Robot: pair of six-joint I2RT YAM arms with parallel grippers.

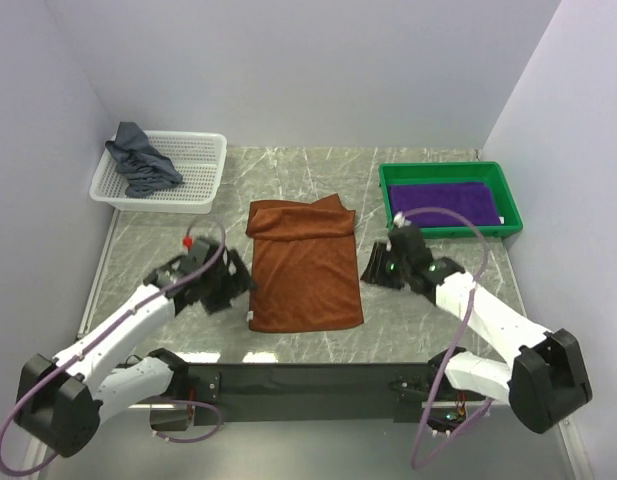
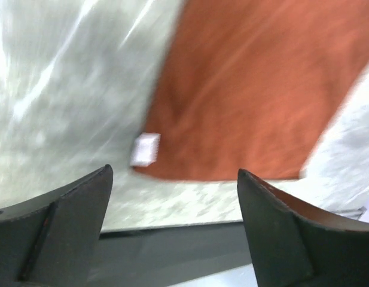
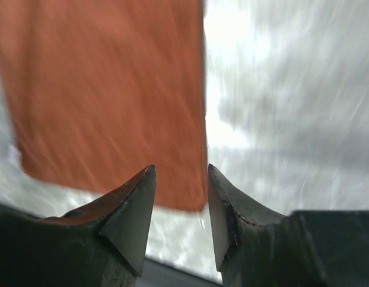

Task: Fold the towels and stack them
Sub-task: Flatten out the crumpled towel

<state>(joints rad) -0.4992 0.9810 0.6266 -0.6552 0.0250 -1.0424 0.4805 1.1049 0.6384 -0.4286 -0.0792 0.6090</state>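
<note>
Top external: rust towel (image 1: 303,268) lies flat at frame centre on the surface (image 1: 418,325).
Left end effector (image 1: 236,285) gapes empty beside its left edge; right end effector (image 1: 376,270), parted and empty, flanks its right. Purple towel (image 1: 446,203) fills the tray (image 1: 388,176), upper right; grey towel (image 1: 140,160) in basket (image 1: 203,165), upper left.

I count three towels: one rust-brown towel (image 1: 303,268), one purple towel (image 1: 446,202) and one grey-blue towel (image 1: 140,160). There is one white mesh basket (image 1: 203,165) and one green tray (image 1: 508,195). One desk (image 1: 288,170) carries all of them. The grippers are two: the left gripper (image 1: 236,287) and the right gripper (image 1: 371,270). One small white label (image 2: 145,149) shows on the rust-brown towel.
</note>
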